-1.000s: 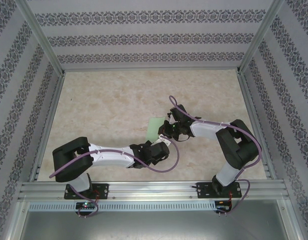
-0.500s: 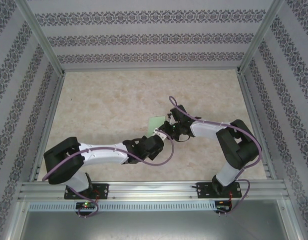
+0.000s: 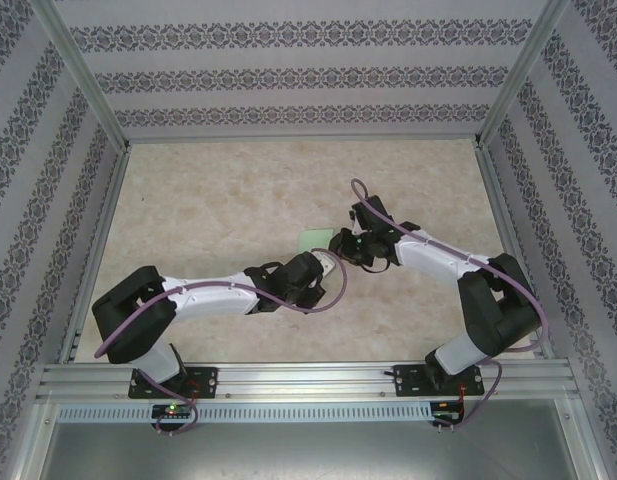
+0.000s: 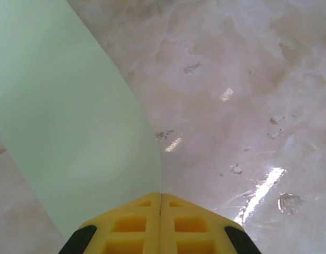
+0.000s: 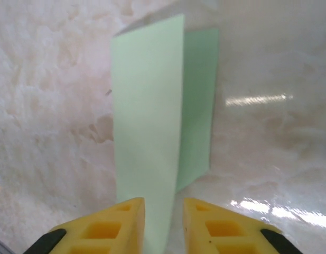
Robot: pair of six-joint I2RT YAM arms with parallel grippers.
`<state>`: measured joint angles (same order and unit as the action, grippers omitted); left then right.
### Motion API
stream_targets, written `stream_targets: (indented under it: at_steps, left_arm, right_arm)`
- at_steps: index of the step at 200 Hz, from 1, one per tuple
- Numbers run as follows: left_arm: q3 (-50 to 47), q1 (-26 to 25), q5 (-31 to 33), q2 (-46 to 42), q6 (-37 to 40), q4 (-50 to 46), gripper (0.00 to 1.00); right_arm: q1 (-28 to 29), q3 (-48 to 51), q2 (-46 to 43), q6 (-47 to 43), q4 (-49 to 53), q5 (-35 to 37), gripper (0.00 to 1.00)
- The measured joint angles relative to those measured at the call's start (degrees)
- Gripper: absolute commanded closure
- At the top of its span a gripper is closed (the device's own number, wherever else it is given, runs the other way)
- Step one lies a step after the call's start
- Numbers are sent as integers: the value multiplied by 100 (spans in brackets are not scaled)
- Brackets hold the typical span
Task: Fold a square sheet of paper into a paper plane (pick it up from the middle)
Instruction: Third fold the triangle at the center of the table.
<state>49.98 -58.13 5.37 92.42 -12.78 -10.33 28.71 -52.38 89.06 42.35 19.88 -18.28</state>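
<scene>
One paper (image 5: 147,106) runs lengthwise from parted right tool (image 5: 164,205) | left tool (image 4: 160,200) pinches it

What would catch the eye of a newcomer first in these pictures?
The pale green paper, folded into two layers, near the middle of the marbled table catches the eye first. Both arms meet at it: the left claw is shut on its edge, and the right claw stands slightly open with the paper between its yellow fingers.
</scene>
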Motion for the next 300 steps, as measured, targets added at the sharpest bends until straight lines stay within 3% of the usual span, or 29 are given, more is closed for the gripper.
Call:
stream_targets:
  at_steps: [38,92,174,300]
  left_arm:
    - [118,2,-267,31,46,-22,100]
    - [247,105,-483,90,68,-103,100]
    - [584,448,-964,564,251,-358,100]
    - [955,1246,-1847,1088,595,-573,100]
  right_arm:
    - [-151,-658,859,-74,-273,-315,95]
    - [-170,-1257,1993,-474,37,-568,93]
    - [-136,-1711,2332,-1510,870,-428,93]
    - [-138,-1722,2352,-1853,914,-531,93]
